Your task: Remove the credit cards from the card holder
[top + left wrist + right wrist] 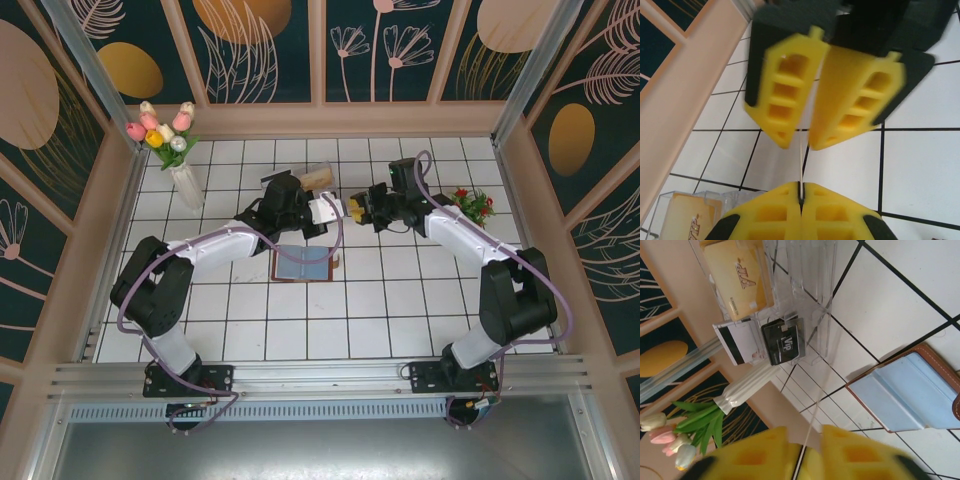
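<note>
Where the two arms meet above the white tiled table (400,300), a thin credit card (802,162) hangs edge-on between them, clear of the floor. The left gripper (801,189) has its yellow fingers pressed together on the card's near edge, with no gap showing. The right gripper (803,442) faces it head-on, its fingers straddling the card's opposite edge. A narrow wedge of space shows between them, and they do not bite on the card.

The card holder (303,265) lies opened flat on the tiles, on the near side of the meeting grippers. Its blue-grey inside faces up within a brown rim, and neither gripper touches it.

Beyond the grippers stands a clear plastic tray (810,295). A gold card (737,277) stands in one part of it, and a black card (784,340) sits in another. Just beside the black one is a white card (737,342) with a dark stripe. A white vase of tulips (187,185) stands at the far left, and a small bunch of red flowers (470,207) lies by the right arm.
</note>
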{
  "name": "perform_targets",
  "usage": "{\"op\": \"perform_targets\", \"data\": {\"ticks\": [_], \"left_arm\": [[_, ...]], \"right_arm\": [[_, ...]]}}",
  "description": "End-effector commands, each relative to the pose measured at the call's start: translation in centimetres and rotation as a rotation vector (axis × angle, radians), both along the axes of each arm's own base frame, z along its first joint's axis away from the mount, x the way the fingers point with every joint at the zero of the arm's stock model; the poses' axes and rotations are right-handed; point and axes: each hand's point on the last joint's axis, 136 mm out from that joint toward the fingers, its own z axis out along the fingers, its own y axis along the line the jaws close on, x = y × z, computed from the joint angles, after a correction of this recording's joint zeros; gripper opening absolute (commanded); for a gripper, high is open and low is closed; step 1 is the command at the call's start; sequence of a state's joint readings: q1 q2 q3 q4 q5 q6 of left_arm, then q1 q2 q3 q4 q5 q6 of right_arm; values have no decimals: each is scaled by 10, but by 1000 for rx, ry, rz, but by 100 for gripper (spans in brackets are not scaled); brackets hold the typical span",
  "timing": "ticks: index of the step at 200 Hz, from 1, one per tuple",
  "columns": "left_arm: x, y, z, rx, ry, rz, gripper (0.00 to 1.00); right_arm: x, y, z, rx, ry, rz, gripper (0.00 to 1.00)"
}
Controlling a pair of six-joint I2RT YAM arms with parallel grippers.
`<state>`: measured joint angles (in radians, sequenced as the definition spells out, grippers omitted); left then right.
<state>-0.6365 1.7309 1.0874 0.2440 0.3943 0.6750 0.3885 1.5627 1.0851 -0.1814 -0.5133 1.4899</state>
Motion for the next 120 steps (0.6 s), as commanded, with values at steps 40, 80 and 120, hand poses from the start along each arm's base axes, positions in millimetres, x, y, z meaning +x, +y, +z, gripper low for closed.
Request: {"op": "perform_targets", "data": {"ticks": [40, 80, 120], "left_arm": [[18, 20, 45, -123, 47, 198, 0], [41, 55, 77, -303, 158, 301, 0], [67, 77, 87, -365, 271, 333, 0]], "right_arm": [[7, -42, 63, -98, -358, 58, 85], [1, -73, 74, -285, -515, 71, 95], [-14, -89, 60, -325, -566, 52, 99]]}}
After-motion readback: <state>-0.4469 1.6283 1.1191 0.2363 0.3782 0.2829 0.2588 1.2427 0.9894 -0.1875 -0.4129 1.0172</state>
